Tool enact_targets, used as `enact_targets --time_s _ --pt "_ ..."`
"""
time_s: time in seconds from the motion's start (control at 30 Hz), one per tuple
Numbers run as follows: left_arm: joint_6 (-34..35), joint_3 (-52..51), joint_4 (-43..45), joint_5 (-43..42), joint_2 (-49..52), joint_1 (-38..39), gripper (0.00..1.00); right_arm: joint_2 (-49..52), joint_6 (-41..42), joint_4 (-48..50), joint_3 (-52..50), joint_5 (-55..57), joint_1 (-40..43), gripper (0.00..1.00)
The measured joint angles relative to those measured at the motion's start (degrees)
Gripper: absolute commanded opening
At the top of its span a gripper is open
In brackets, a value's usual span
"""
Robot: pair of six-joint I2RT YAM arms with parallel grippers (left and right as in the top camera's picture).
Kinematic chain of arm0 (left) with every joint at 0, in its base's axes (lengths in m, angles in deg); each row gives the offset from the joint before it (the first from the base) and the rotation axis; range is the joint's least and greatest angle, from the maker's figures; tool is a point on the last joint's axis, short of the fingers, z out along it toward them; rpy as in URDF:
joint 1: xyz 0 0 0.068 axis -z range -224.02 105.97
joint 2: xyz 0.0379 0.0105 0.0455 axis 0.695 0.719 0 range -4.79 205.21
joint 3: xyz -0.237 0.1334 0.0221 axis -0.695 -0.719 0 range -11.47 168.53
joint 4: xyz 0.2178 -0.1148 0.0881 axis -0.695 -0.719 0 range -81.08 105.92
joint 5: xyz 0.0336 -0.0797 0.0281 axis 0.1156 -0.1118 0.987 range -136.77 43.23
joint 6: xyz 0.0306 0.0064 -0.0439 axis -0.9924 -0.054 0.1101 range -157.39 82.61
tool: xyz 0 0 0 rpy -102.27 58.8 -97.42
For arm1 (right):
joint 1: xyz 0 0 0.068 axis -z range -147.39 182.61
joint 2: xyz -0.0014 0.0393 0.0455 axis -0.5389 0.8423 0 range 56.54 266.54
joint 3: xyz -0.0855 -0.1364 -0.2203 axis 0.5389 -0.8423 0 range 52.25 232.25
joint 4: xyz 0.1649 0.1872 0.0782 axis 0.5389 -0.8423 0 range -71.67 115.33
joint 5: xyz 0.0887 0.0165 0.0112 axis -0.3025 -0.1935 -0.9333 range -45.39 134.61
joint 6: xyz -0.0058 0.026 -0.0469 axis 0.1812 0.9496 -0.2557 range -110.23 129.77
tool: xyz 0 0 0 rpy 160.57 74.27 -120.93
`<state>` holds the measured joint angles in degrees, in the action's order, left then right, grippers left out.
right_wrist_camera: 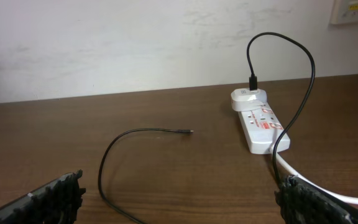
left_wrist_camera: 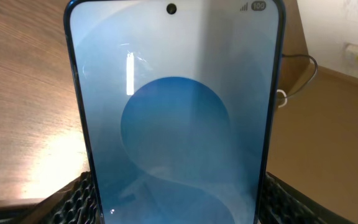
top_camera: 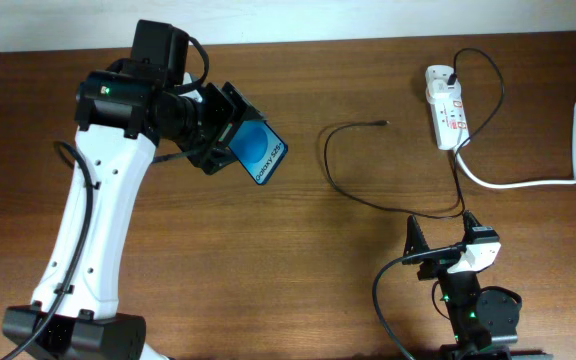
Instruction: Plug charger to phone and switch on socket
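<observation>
My left gripper [top_camera: 230, 140] is shut on the phone [top_camera: 259, 151], which it holds raised above the table, its blue back with white text facing up. In the left wrist view the phone [left_wrist_camera: 174, 112] fills the frame between the finger pads. The charger, a thin black cable [top_camera: 340, 185], loops across the table, its plug tip [top_camera: 382, 123] lying free left of the socket [top_camera: 446, 112]. The right wrist view shows the tip [right_wrist_camera: 188, 131] and the socket [right_wrist_camera: 260, 121] ahead. My right gripper [top_camera: 440, 233] is open and empty near the front edge, over the cable.
A thick white lead [top_camera: 528, 180] runs from the socket to the right edge. A white adapter [top_camera: 452, 76] is plugged into the socket's far end. A wall lies beyond the table's far edge.
</observation>
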<state>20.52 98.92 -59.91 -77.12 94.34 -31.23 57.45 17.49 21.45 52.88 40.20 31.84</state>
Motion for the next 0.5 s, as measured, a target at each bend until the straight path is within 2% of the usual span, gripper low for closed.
enact_targets --time_s 0.23,0.33,0.5 --pt "-0.81 -0.02 0.07 0.83 0.00 0.00 0.44 0.00 -0.02 0.02 0.00 0.00 0.00 0.98" --pt "-5.35 0.00 -0.46 3.28 0.22 0.00 0.45 0.00 0.02 0.02 0.00 0.00 0.00 0.98" --pt "-16.35 -0.02 -1.60 12.37 0.74 0.00 0.44 0.00 0.00 0.00 0.00 0.00 0.00 0.98"
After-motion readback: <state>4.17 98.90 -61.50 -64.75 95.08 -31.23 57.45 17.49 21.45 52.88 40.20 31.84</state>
